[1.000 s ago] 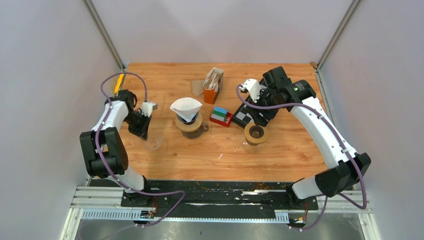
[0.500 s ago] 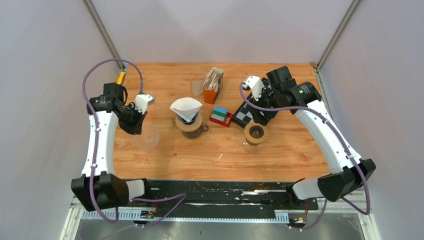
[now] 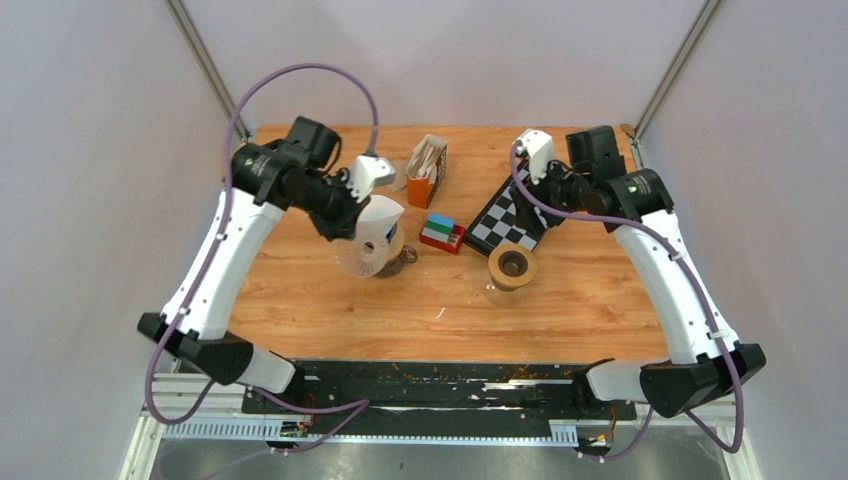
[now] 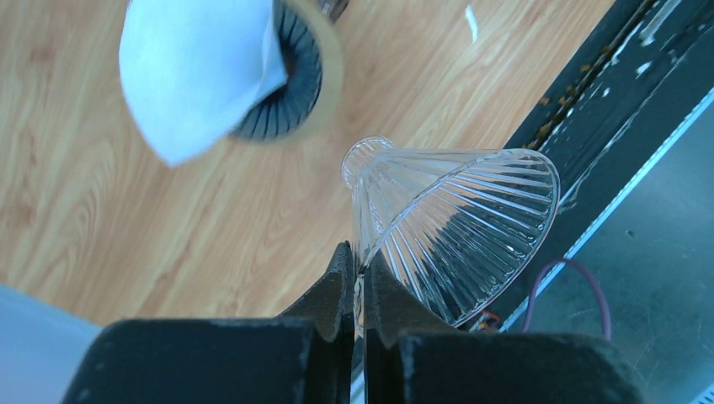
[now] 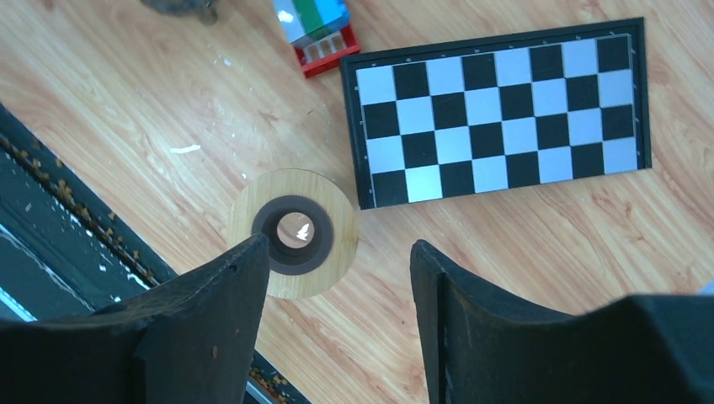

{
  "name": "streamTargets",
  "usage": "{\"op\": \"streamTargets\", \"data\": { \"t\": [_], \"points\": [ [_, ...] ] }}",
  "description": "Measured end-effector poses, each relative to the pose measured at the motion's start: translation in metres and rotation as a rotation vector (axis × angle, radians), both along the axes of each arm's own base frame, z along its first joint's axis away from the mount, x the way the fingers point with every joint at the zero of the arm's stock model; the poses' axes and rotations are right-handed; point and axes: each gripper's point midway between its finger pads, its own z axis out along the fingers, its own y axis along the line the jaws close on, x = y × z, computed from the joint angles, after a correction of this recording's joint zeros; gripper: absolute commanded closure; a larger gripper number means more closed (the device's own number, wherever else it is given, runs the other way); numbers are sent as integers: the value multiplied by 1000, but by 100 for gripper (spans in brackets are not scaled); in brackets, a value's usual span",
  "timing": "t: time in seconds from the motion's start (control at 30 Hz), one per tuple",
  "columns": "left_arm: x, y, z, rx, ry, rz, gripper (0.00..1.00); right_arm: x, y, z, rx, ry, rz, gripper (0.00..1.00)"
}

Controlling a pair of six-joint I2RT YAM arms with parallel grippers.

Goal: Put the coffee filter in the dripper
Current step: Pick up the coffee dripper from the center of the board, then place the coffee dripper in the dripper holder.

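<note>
Wrist-view only — left claw (image 4: 359,268) pinches dripper (image 4: 459,223).

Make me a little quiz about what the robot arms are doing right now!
1. True or false: the left gripper is shut on the glass dripper.
2. In the right wrist view, what shows between the open right gripper's fingers? A) a wooden ring B) a banana C) a spoon
3. Fill in: the checkerboard's squares are black and ____.

Key: 1 true; 2 A; 3 white.
</note>
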Motion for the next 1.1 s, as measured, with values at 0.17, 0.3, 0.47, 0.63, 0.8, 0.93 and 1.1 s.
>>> {"op": "streamTargets", "data": {
  "t": [0.17,0.3,0.47,0.63,0.8,0.93,1.1],
  "points": [
    [20,-67,4,-33,22,-97,100,8,-27,13,106,-21,-110,37],
    [35,-115,2,-78,39,-144,100,0,-42,13,149,-29,-165,37],
    [48,-171,-7,-152,59,-154,100,-11,-47,18,201,-40,-170,37],
    [57,-216,-20,-223,119,-112,100,-20,-40,23,259,-51,-137,37],
    [59,-251,-28,-293,181,-68,100,-33,-29,19,312,-37,-88,37],
    [55,-267,-26,-340,218,-37,100,-40,-21,18,351,-15,-53,37],
    [57,-282,-22,-393,223,-9,100,-40,-16,19,382,0,-38,42]
  ]
}}
